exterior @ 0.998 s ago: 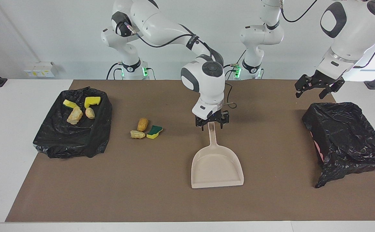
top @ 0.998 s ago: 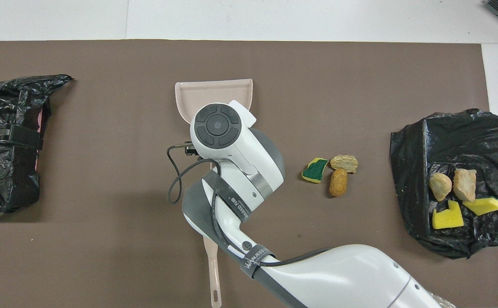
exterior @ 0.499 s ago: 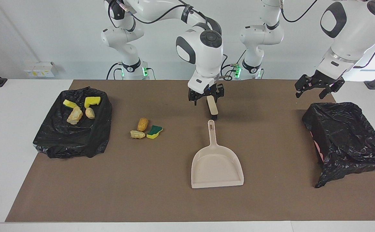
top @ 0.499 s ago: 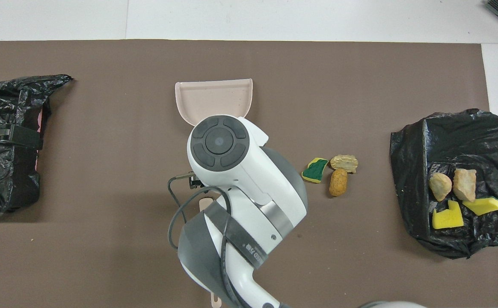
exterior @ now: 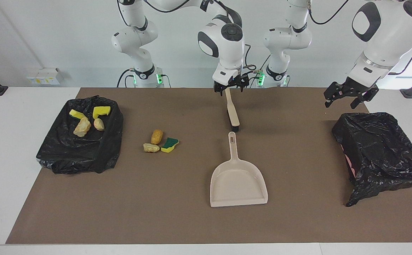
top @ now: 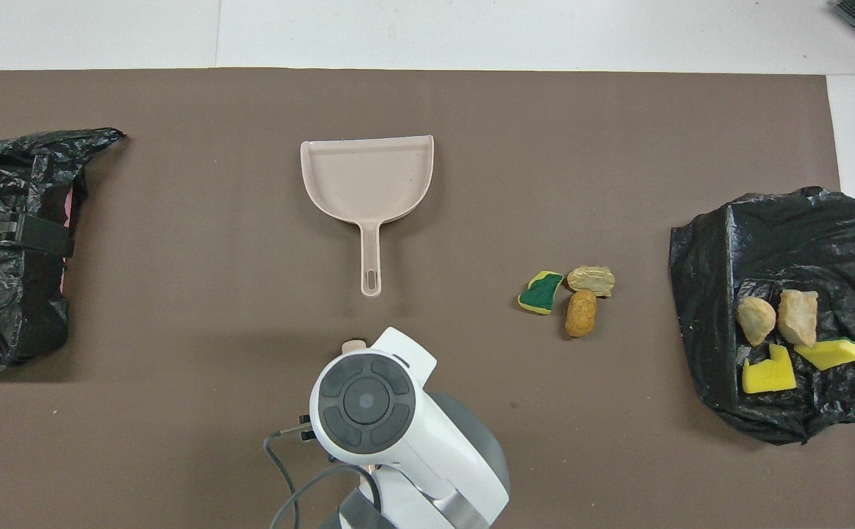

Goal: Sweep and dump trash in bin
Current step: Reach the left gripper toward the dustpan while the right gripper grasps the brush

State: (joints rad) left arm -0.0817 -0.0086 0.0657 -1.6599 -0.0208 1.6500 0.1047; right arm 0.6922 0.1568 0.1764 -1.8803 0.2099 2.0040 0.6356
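Note:
Three pieces of trash lie together on the brown mat: a tan-orange lump (exterior: pixel 157 136) (top: pixel 580 312), a pale lump (exterior: pixel 151 147) (top: pixel 591 280) and a green-backed sponge chunk (exterior: pixel 170 144) (top: pixel 541 292). Several more scraps (exterior: pixel 85 122) (top: pixel 784 330) lie in the black-lined bin (exterior: pixel 96 156) (top: pixel 706 242) at the right arm's end. The empty beige dustpan (exterior: pixel 238 182) (top: pixel 369 176) rests mid-mat, handle toward the robots. A brush (exterior: pixel 232 113) lies just nearer to the robots. My right gripper (exterior: pixel 231 86) stands open over the brush's head. My left gripper (exterior: pixel 345 101) (top: pixel 20 235) waits open over the other black bag.
A second container draped in a black bag (exterior: pixel 379 148) (top: pixel 9 308) stands at the left arm's end, with a little pink showing at its side. In the overhead view the right arm's wrist (top: pixel 365 400) hides most of the brush.
My right gripper has left the dustpan's handle, risen and pulled back toward the robots to above the brush's head. The dustpan, the trash and the left arm have not moved.

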